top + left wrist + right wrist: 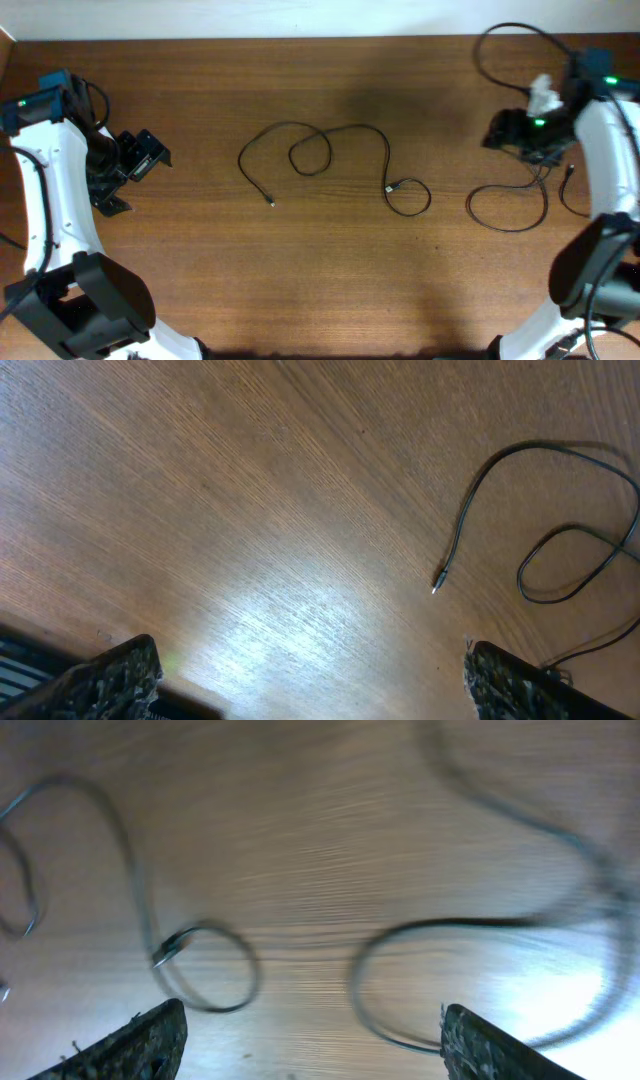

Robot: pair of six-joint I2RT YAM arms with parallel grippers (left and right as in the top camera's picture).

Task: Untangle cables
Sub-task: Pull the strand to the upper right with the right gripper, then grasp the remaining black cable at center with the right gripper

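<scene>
A thin black cable [386, 160] lies in the middle of the table, crossing itself in a small loop, with one plug end [272, 203] at the left and a curl by its other plug [390, 188]. A second cable [508, 230] lies looped at the right, under my right gripper [492, 130]. In the right wrist view this gripper [315, 1050] is open above the wood, the second cable's loop [460, 923] ahead and the first cable's curl [250, 975] to the left. My left gripper [158, 158] hangs open at the far left, nothing between its fingers [110, 680]; the first cable's plug [437, 585] lies ahead.
A thicker black wire loops out from the right arm over the back right of the table. The left arm's base wiring sits at the far left edge [95, 110]. The wooden table top [330, 280] stretches along the front.
</scene>
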